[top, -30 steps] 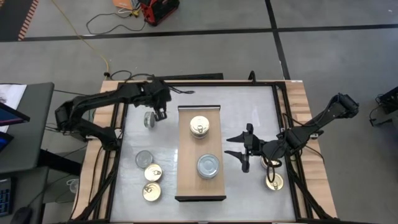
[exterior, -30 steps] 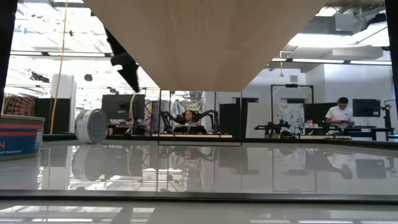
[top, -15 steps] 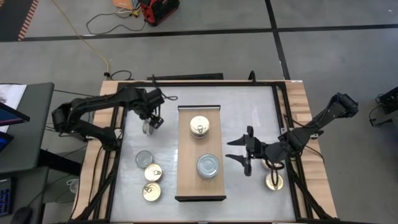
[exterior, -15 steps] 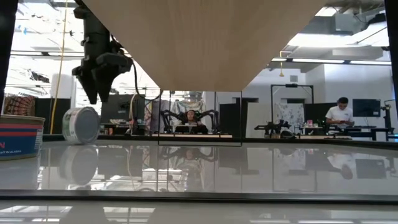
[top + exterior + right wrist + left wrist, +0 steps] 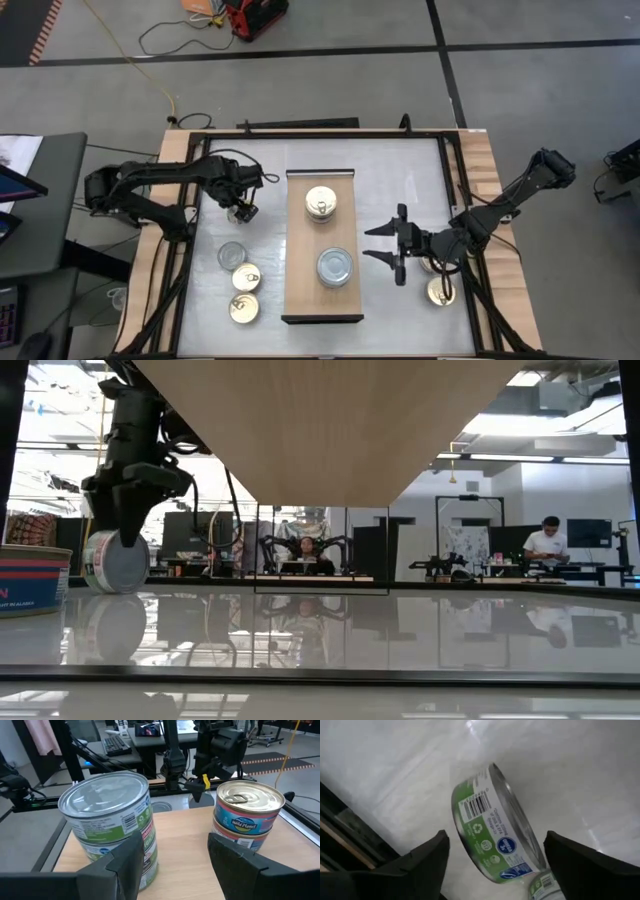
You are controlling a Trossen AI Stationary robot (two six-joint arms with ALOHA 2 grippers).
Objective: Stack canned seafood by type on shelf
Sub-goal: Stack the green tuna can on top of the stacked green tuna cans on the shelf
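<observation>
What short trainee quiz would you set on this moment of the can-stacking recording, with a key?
1. True or false: the tin below the left gripper stands on its edge on the table, not flat on its base.
2. How many stacks of tins stand on the shelf? A) one B) two C) three
3. Fill in the missing word: the right gripper waits beside the shelf, holding nothing, with its fingers ____.

Key: 1 true; 2 B, one gold-lidded stack and one silver-lidded stack; 3 open.
</observation>
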